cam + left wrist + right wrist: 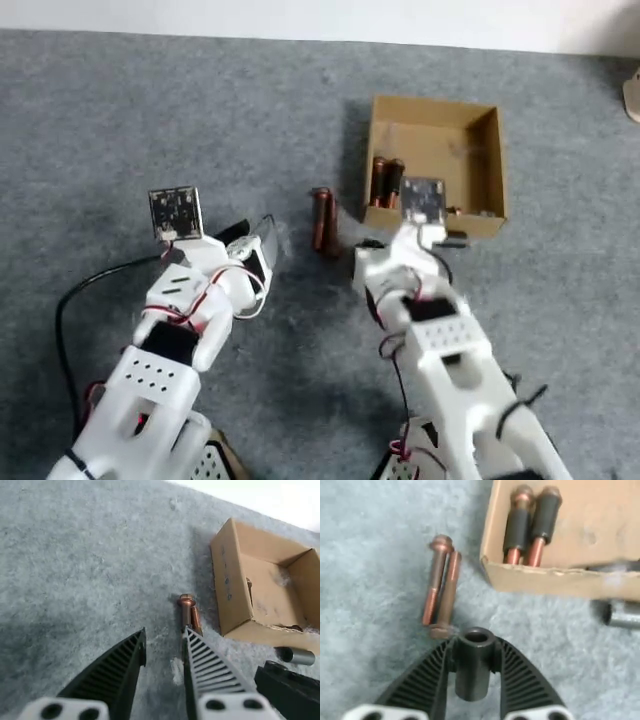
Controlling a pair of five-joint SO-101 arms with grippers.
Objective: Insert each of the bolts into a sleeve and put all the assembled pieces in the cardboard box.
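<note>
Beside the box (540, 577), two bolts (442, 585) lie seemingly touching, our right gripper (472, 642) pinches a sleeve (472, 675), our left gripper (164, 630) hangs spread, so we risk dragging both bolts when grabbing one.

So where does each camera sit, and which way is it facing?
High view: fixed above the table, looking down; shows left arm, right arm, two loose bolts, cardboard box.
Left wrist view: on the left arm's wrist, facing past the open left pincer toward bolts and box.
Right wrist view: on the right arm's wrist, facing past the right pincer, shut on a sleeve, toward the same.
Shared: all three show bolts and box.
</note>
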